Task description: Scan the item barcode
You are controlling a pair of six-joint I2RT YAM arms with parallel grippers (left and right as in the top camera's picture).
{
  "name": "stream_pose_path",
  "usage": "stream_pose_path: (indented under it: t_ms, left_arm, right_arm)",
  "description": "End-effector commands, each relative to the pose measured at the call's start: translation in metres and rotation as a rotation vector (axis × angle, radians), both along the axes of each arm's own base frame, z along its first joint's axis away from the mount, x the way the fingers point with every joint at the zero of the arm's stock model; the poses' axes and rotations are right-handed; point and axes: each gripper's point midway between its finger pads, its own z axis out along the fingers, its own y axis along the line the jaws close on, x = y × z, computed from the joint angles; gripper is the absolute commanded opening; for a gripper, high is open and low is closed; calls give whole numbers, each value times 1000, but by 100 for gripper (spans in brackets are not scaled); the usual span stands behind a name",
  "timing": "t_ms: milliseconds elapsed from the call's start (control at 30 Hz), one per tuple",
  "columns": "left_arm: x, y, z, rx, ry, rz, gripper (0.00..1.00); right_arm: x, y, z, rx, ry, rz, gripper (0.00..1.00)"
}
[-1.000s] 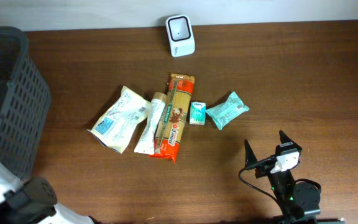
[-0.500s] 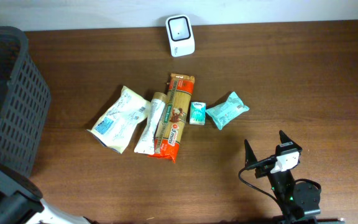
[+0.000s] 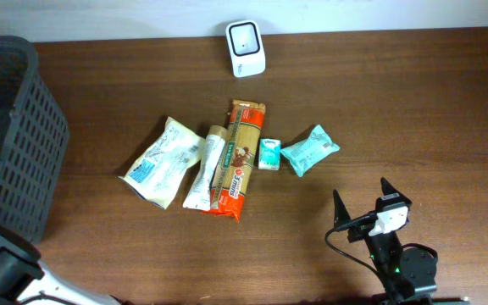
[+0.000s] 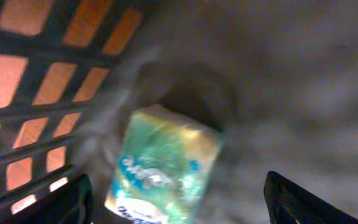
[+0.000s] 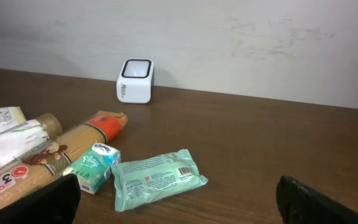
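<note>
In the left wrist view a green and blue packet (image 4: pixel 163 168) lies blurred on the floor of the dark basket (image 4: pixel 36 93). My left gripper (image 4: pixel 179 208) hangs open over it, and the packet is nearer the left finger (image 4: pixel 61 202). The white scanner (image 3: pixel 246 37) stands at the table's far edge and also shows in the right wrist view as the scanner (image 5: pixel 135 81). My right gripper (image 3: pixel 361 191) stands open at the front right, holding nothing. Ahead of it lies a green wipes pack (image 5: pixel 157 177) with its barcode facing up.
The basket (image 3: pixel 7 135) fills the left side. Mid-table lie a white pouch (image 3: pixel 163 161), a white packet (image 3: pixel 206 168), a pasta pack (image 3: pixel 240 157), a small tissue box (image 3: pixel 269 154) and the wipes pack (image 3: pixel 310 150). The left arm (image 3: pixel 2 271) is at the bottom left corner.
The left arm has shifted at the bottom left corner beside the basket. The right arm and the items on the table have not moved.
</note>
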Motion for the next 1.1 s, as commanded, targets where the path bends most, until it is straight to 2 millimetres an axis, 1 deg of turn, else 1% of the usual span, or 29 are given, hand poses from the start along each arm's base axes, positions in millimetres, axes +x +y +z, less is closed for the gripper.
stream_pose_path:
  t_ms: [0, 67, 100, 133, 200, 233, 267, 300, 367, 400, 467, 500, 533, 600, 633, 667, 800, 833, 867, 900, 933, 967, 1000, 1033, 1067]
  left_arm:
    - [-18, 11, -12, -14, 26, 27, 85]
    - [-27, 14, -23, -38, 36, 45, 84]
    - [-30, 14, -31, -55, 50, 49, 79]
    - [-30, 13, -38, -68, 57, 49, 71]
    - [-27, 10, -43, -90, 42, 41, 58]
    - [-22, 8, -44, -102, 17, 32, 48]
    - [-19, 7, -44, -109, 0, 26, 40]
    - [-18, 7, -44, -111, -5, 24, 26]
    - [-17, 9, -42, -105, -8, 24, 18]
    - [-15, 9, -40, -101, -10, 22, 16]
    - [-9, 9, -29, -82, -29, 22, 10]
    - [-1, 8, -16, -59, -59, 32, 3]
    - [7, 8, -2, -35, -88, 36, 2]
    - [31, 3, 34, 1, -174, -15, 1]
    - [47, -4, 56, 17, -233, -54, 1]
    - [56, -10, 70, 27, -266, -79, 1]
    - [91, -35, 144, 111, -436, -133, 0]
    - [102, -47, 180, 140, -527, -143, 1]
    - [110, -59, 207, 158, -600, -158, 1]
    - [115, -71, 229, 171, -656, -175, 1]
    - [120, -88, 257, 179, -736, -197, 0]
    - [126, -113, 287, 162, -836, -229, 0]
    - [131, -154, 316, 96, -940, -295, 0]
    - [133, -183, 326, 43, -968, -355, 0]
    - [134, -202, 328, 4, -975, -398, 0]
  right_arm:
    - [0, -1, -2, 7, 2, -7, 99]
    - [0, -1, -2, 7, 3, -8, 99]
    - [0, -1, -2, 7, 2, -7, 99]
    - [0, -1, -2, 7, 2, -7, 99]
    - [0, -1, -2, 7, 3, -8, 99]
    - [0, -1, -2, 7, 2, -7, 99]
    - [0, -1, -2, 7, 2, -8, 99]
    - [0, -1, -2, 7, 2, -8, 99]
    - [0, -1, -2, 7, 2, -8, 99]
    - [0, -1, -2, 7, 3, -7, 99]
    - [0, -1, -2, 7, 3, -7, 99]
    - [0, -1, -2, 7, 2, -8, 99]
    - [0, -1, -2, 7, 3, -8, 99]
    - [0, -1, -2, 7, 2, -8, 99]
    - [0, -1, -2, 7, 3, -7, 99]
    - [0, -1, -2, 7, 2, -7, 99]
    - [0, -1, -2, 7, 2, -7, 99]
    - [0, -1, -2, 7, 2, -7, 99]
    - [0, -1, -2, 7, 2, -7, 98]
    - [0, -1, -2, 7, 2, -8, 99]
    - [0, -1, -2, 7, 2, -8, 99]
    - [0, -1, -2, 7, 2, -7, 99]
    - [0, -1, -2, 7, 3, -8, 99]
    - [0, -1, -2, 7, 2, -7, 99]
    - [0, -1, -2, 7, 3, -8, 99]
